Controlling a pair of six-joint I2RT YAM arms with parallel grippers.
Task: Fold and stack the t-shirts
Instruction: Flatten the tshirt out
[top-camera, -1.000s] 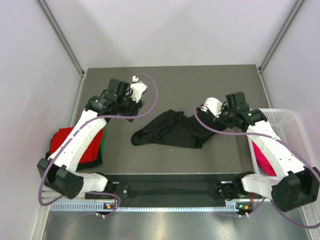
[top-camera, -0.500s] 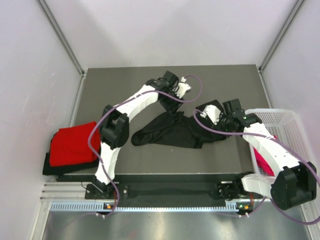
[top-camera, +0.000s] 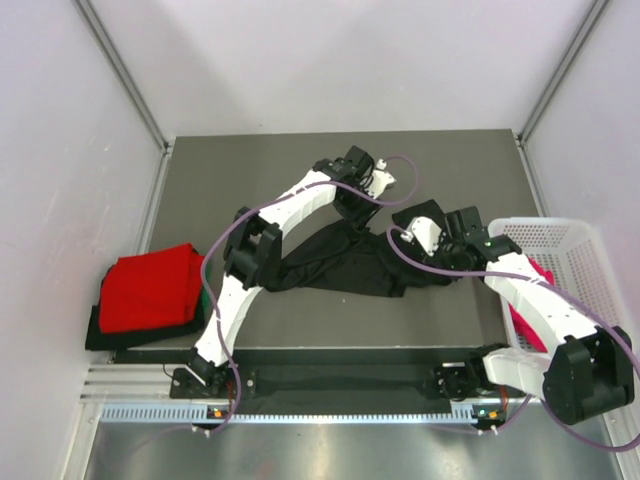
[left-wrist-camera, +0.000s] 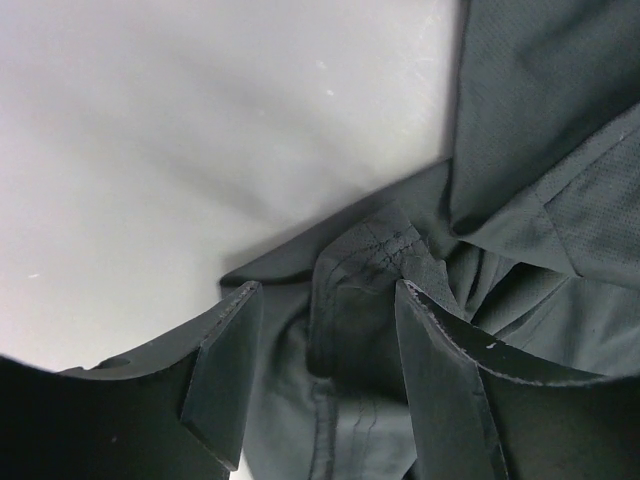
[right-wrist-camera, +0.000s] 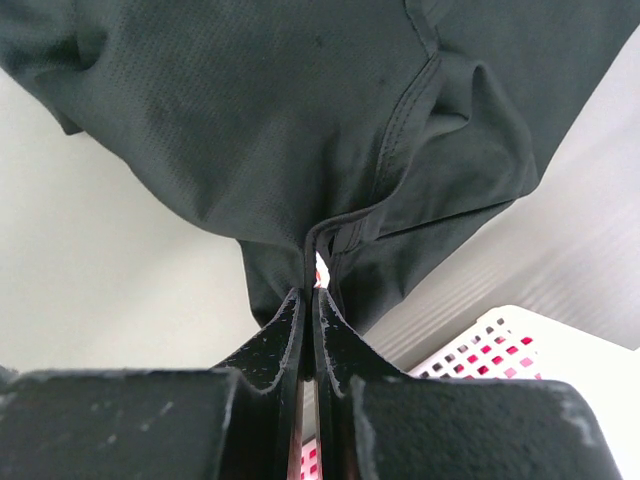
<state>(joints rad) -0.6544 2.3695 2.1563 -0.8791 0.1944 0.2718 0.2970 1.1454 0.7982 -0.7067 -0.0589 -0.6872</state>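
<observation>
The black t-shirt (top-camera: 340, 262) lies crumpled mid-table and not yet spread, so I judge I'm at the step of lifting it to flatten it. My right gripper (right-wrist-camera: 311, 295) is pinched tight on a seamed edge at the shirt's right end. My left gripper (left-wrist-camera: 325, 292) hangs over the shirt's far edge, jaws apart, straddling a stitched fold without biting it. Next I'd close the left on that fold, then draw both arms apart.

Well left of the shirt, the red t-shirt (top-camera: 150, 292) tops a folded stack. To the shirt's right, the basket (top-camera: 575, 235) shows pink cloth (top-camera: 541, 272). I can't tell which part of the shirt each seam belongs to, and the stack's lower layers are mostly hidden.
</observation>
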